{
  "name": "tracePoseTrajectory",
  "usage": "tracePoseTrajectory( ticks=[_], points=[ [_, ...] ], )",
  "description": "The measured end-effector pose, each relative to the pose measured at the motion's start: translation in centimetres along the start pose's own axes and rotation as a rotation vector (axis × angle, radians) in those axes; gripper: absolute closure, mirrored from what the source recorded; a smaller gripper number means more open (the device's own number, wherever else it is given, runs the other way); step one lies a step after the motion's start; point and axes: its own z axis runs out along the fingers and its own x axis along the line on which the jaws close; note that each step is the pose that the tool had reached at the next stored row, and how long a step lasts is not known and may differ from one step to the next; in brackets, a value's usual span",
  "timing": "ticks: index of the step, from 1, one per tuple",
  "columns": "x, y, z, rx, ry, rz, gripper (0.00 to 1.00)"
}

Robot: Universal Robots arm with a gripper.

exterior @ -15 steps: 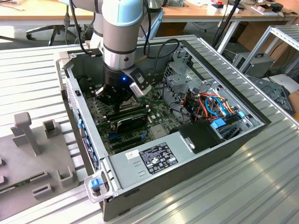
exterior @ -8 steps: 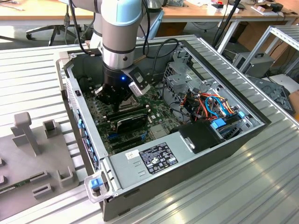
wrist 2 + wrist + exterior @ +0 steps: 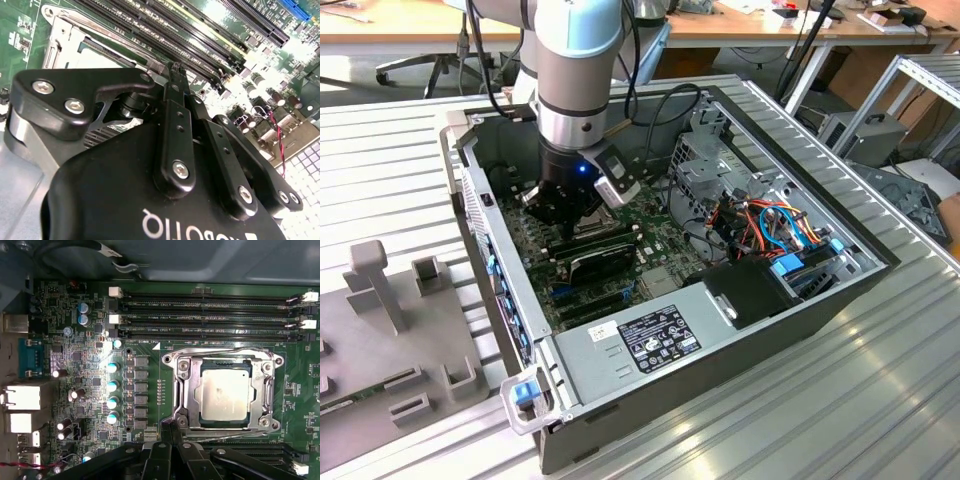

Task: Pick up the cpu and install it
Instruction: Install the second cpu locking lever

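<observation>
The cpu (image 3: 225, 392), a flat square chip with a dull silver-beige top, lies inside the dark socket, and the socket's metal frame (image 3: 182, 385) surrounds it on the green motherboard (image 3: 660, 235). My gripper (image 3: 173, 427) hangs low over the board just beside a corner of that frame. Its black fingers are shut together with nothing between them. In the second wrist view the gripper (image 3: 175, 70) tapers to a closed tip above the long memory slots (image 3: 200, 35), with the socket frame (image 3: 65, 40) beside it. The exterior view shows the gripper (image 3: 565, 215) down inside the open computer case.
The case walls (image 3: 480, 200) ring the board. Bundled coloured cables (image 3: 775, 225) and a drive cage (image 3: 715, 160) lie at the exterior view's right. A labelled metal box (image 3: 655, 340) sits at the case's near side. Grey fixture blocks (image 3: 390, 300) stand outside the case at the left.
</observation>
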Motion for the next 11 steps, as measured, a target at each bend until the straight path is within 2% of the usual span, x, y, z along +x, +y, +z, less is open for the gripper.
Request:
tracePoseTrajectory(
  ticks=[11],
  points=[
    [0.22, 0.31, 0.31, -0.0001, 0.0001, 0.0, 0.89]
  ],
)
